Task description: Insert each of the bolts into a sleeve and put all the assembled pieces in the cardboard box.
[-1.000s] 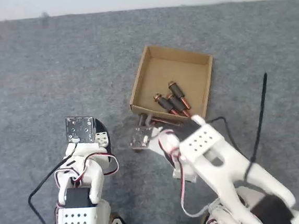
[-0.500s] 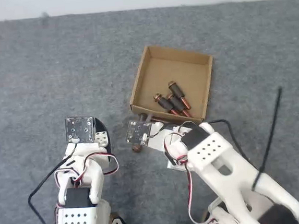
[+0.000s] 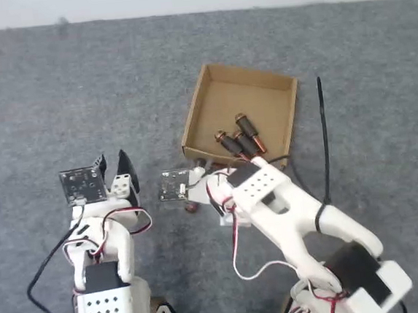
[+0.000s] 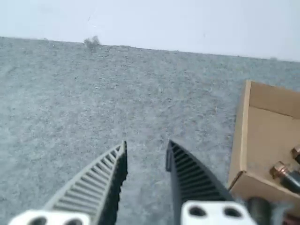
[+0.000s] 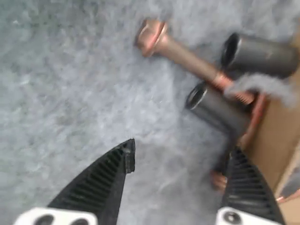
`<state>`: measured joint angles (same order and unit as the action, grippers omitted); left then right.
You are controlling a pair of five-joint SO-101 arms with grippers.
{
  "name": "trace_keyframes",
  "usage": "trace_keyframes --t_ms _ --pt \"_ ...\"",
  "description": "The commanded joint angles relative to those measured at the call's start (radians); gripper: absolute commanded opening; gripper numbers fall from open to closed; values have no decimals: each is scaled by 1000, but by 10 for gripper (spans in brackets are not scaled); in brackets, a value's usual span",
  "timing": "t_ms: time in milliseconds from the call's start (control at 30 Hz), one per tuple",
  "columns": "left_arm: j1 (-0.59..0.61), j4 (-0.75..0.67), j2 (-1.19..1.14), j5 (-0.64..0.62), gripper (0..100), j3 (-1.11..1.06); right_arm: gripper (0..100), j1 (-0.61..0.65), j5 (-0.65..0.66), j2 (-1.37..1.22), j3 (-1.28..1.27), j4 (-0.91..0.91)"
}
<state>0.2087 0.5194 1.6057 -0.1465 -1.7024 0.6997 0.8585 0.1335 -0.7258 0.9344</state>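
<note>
Hovering over loose bolts [image 5: 183, 54] and sleeves [image 5: 215, 110] beside the near wall of the box [image 3: 191, 121], the right jaws are standing spread; three assembled pieces [image 3: 238, 141] are lying inside; the left jaws, slightly parted, are holding nothing.

No legible text, numbers or signs anywhere. The cardboard box [image 3: 193, 114] has plain brown walls with no print. The left wrist board [image 3: 82, 184] and right wrist board [image 3: 175, 185] might carry tiny markings, but they're too small to read.
</note>
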Motion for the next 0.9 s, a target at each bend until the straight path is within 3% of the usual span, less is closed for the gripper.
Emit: trace_keyframes --t_ms 0,133,300,467,567,700,867 --pt "3 -94 -80 -9 160 12 285 2 49 10 87 -1" --pt "2 -244 -232 -11 160 12 285 5 126 2 141 91" --pt "5 -354 -388 -12 159 41 284 4 170 -1 158 64" --pt "6 -364 -468 -12 159 77 284 4 249 -2 158 56" --pt "6 -364 -476 -12 159 82 233 4 282 -44 158 48" --pt "6 -364 -476 -12 159 82 210 2 287 -140 161 -27" --pt "6 -364 -476 -12 159 82 210 1 287 -209 236 8"
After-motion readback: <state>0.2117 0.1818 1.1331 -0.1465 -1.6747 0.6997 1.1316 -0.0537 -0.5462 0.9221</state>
